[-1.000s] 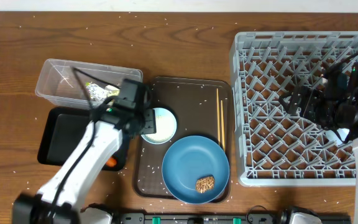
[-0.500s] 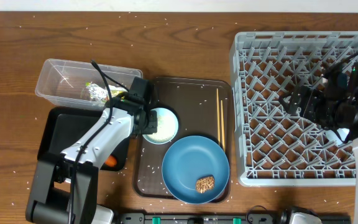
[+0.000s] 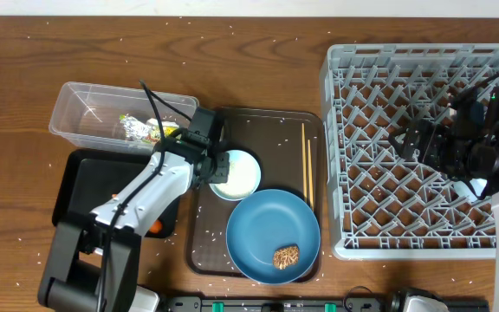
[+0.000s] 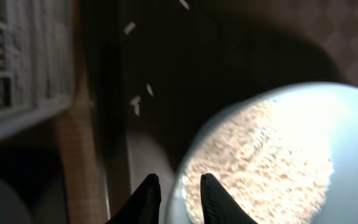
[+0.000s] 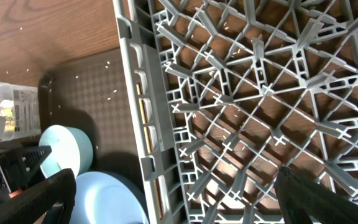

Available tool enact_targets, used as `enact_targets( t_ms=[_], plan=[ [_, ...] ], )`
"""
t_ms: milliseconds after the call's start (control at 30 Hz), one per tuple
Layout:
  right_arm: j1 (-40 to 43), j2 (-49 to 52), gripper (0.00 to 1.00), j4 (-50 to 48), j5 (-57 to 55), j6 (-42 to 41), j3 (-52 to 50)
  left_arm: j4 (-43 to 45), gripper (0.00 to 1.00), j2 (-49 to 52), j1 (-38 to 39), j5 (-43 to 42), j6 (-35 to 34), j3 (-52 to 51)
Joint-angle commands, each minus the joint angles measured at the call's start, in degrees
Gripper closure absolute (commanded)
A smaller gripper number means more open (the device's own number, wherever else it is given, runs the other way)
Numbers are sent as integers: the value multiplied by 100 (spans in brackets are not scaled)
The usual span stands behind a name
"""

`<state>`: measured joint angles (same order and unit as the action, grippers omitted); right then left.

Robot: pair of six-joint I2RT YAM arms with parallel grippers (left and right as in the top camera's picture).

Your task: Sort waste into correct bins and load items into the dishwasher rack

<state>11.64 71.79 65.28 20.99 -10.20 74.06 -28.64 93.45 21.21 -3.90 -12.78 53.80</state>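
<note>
Overhead first. One of each: dishwasher rack (image 3: 379, 65) on the right, clear tub (image 3: 68, 113), black tray (image 3: 76, 186) just in front of the tub, brown serving tray (image 3: 267, 139) in the middle. On the serving tray there's one blue plate (image 3: 267, 221), one light blue cup (image 3: 236, 173) and two chopsticks (image 3: 307, 165) lying side by side along its right edge. One brown food chunk (image 3: 285, 256) sits on the plate. One yellow-green wrapper (image 3: 141, 130) is in the tub. Rice grains (image 3: 232, 30) are all over the surface, way too many to count. A bit of orange carrot (image 3: 154, 227) peeks out on the black tray, mostly hidden under the left arm. The left end effector (image 3: 216, 167) is at the cup's left rim. The right end effector (image 3: 404, 141) hangs over the rack, and that arm covers the rack's right side.

Left wrist: super dark and blurry. The two fingertips (image 4: 149, 190) are nearly closed, pinching the cup's (image 4: 278, 162) rim, one outside and one inside. The cup's inside looks speckled, and it's full of rice grains. I count about four grains on the tray beside it. The cup is cut off at the right and bottom.

Right wrist: the fingers are spread wide and hold nothing, with the rack's lattice (image 5: 241, 93) below. One cup (image 5: 67, 149), a slice of the plate (image 5: 107, 199) and a corner of the tub (image 5: 5, 106) show at the left.
</note>
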Motion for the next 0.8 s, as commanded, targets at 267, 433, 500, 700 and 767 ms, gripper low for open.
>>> enact_targets(
  t_ms=[267, 433, 500, 700, 767],
  plan=[
    [-79, 11, 5, -9, 20, 66, -2, 131, 94, 608, 2, 310, 118, -103],
    [-79, 11, 5, -13, 20, 66, -2, -313, 94, 319, 2, 310, 118, 114],
    [-79, 11, 4, -15, 17, 66, -2, -662, 94, 66, 2, 310, 118, 282],
    [-79, 11, 4, -17, 20, 63, -2, -2245, 94, -802, 2, 765, 114, 1123],
    [-79, 11, 4, -17, 20, 66, -2, -2758, 94, -1069, -11, 1137, 107, 1379]
  ],
)
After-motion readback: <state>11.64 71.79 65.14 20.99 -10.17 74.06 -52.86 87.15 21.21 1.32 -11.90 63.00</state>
